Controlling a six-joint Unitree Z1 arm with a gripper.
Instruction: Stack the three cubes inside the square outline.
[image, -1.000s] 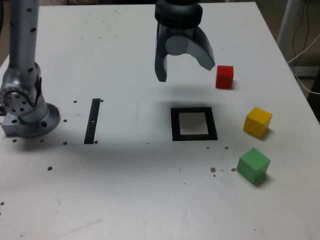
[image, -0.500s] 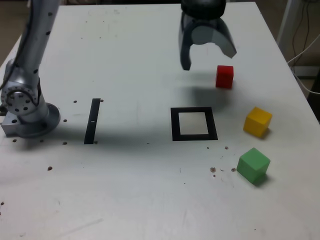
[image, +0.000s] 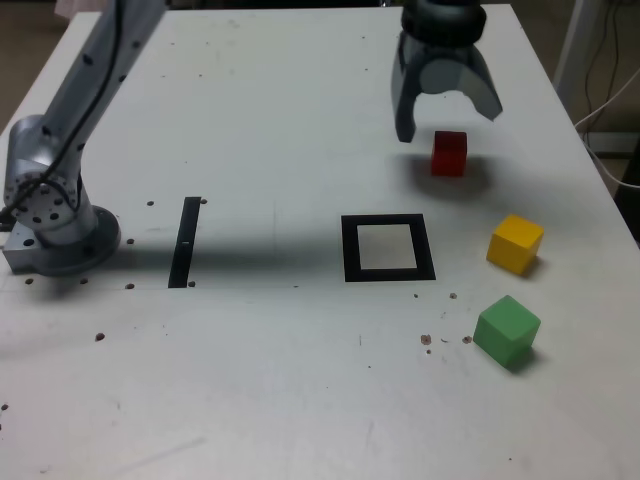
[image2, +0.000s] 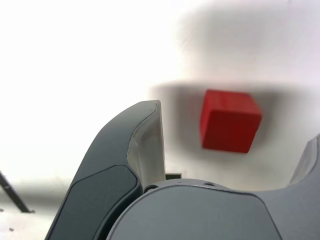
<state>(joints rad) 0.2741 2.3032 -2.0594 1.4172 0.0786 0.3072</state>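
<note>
The red cube (image: 449, 154) was plain and matte, and it lay on the tabletop (image: 270, 390) under the gripper (image: 450, 125), whose fingers were spread wide and held nothing. The yellow cube (image: 516, 244) and the green cube (image: 507, 332), also plain, sat apart, to the exterior view's right of the black square outline (image: 388, 275), which had a white inside.

At the upper right of the exterior view, thin pale cable (image: 606, 103) beside white tabletop (image: 250, 390); dark floor behind.
</note>
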